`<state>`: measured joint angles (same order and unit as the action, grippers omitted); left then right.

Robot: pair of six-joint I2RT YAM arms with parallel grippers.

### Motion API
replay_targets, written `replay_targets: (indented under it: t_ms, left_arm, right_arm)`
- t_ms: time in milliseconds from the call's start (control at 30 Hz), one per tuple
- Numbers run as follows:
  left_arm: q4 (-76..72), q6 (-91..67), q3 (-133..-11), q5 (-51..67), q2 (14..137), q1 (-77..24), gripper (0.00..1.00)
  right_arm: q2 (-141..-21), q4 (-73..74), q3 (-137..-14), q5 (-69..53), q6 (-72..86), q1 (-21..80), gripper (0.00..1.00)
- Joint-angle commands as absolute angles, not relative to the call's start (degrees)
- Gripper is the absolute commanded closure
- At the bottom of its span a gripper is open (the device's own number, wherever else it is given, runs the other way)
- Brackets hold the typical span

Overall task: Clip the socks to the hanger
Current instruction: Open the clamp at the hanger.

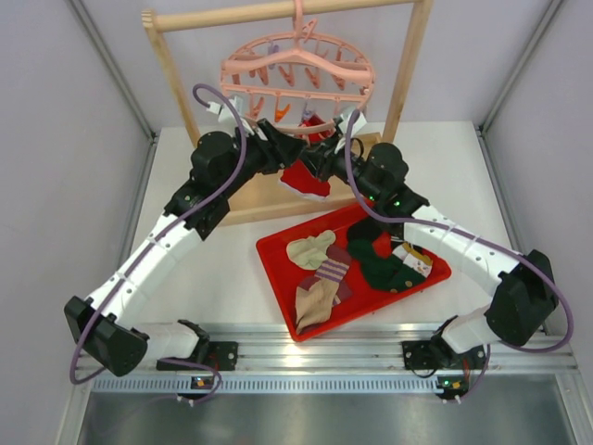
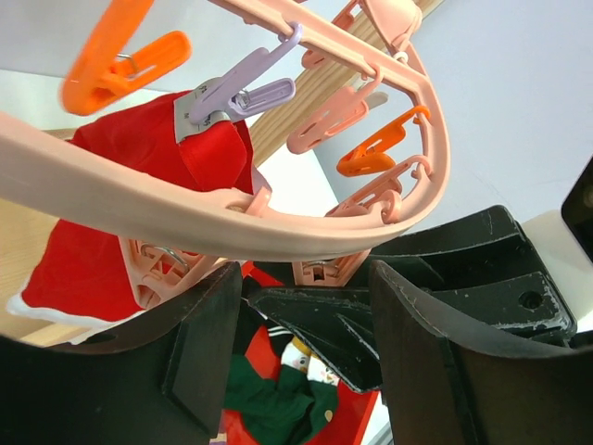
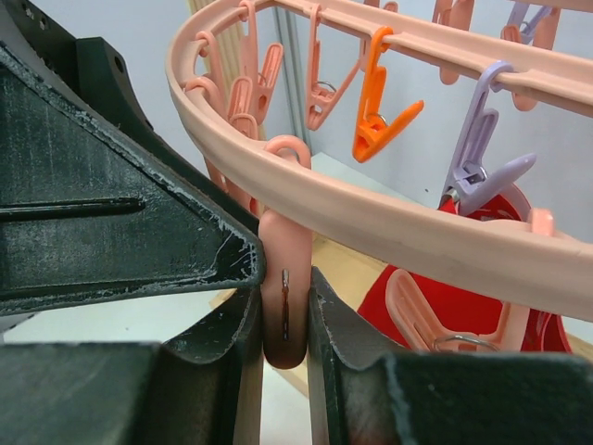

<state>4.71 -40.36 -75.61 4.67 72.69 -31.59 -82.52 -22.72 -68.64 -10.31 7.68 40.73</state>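
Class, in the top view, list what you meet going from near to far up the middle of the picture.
In order: rail, red tray, red sock, pink hanger, wooden bar.

From above, the red sock (image 1: 303,178) at 12 o'clock is half covered by the left arm (image 1: 222,159) and the right arm (image 1: 384,171). In the left wrist view, the orange peg (image 2: 111,65) at 11 o'clock is blurred and cropped, and the green sock (image 2: 271,400) at 6 o'clock is mostly hidden. The pink peg (image 3: 275,278) has its sides covered by the right jaws.
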Motion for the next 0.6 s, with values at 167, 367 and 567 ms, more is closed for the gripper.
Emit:
replay_targets:
  t_ms: [167,367,567]
  left_arm:
    - [-4.12,-40.61,-77.78,6.06,74.09,-31.73,0.40]
    - [-4.04,-40.96,-79.10,6.24,76.02,-31.82,0.41]
    - [-3.87,-41.57,-80.15,6.06,77.17,-31.82,0.45]
  right_arm:
    - [-79.89,-26.02,-67.77,-12.30,8.44,41.48,1.00]
    - [-79.63,-26.10,-67.59,-12.48,8.35,41.48,1.00]
    - [-79.72,-25.84,-67.76,-12.39,8.09,41.57,1.00]
